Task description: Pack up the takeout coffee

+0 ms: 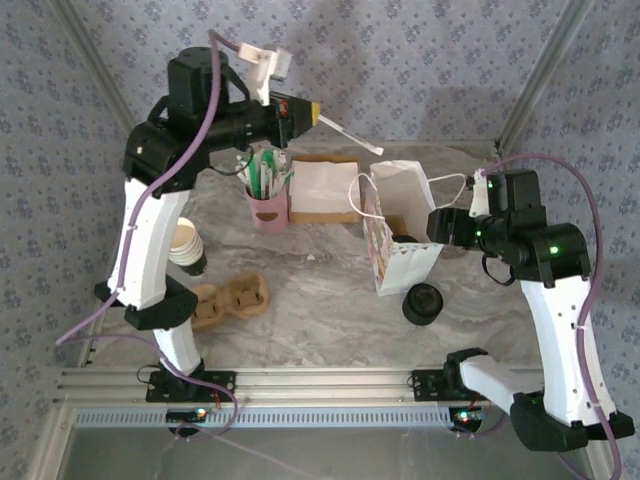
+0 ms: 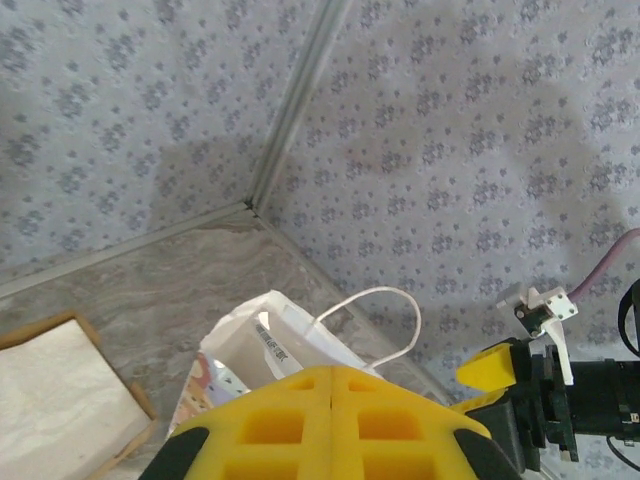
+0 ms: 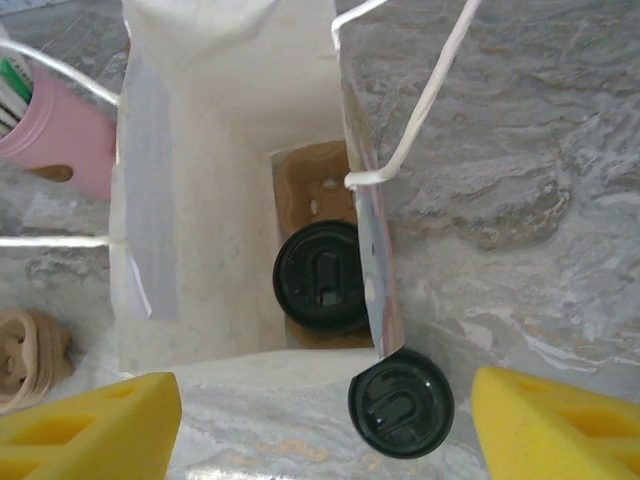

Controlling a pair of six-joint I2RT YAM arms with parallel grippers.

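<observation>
The takeout coffee (image 3: 320, 277) shows as a black lid deep inside the white paper bag (image 3: 215, 150), resting on a brown cardboard tray at the bag's bottom. My right gripper (image 3: 325, 430) hovers open above the bag's mouth, its yellow fingers (image 3: 90, 425) wide apart and holding nothing. From above, the bag (image 1: 400, 190) stands upright mid-table with the right gripper (image 1: 438, 225) at its right rim. My left gripper (image 1: 312, 112) is raised high over the back of the table. The left gripper (image 2: 331, 385) has its yellow jaws pressed together with a thin white straw between them.
A squat pile of black lids (image 1: 423, 303) sits just outside the bag's near corner. A pink holder of straws (image 1: 267, 205) and a box of napkins (image 1: 322, 188) stand behind. A stack of paper cups (image 1: 186, 245) and a cardboard carrier (image 1: 232, 298) lie left.
</observation>
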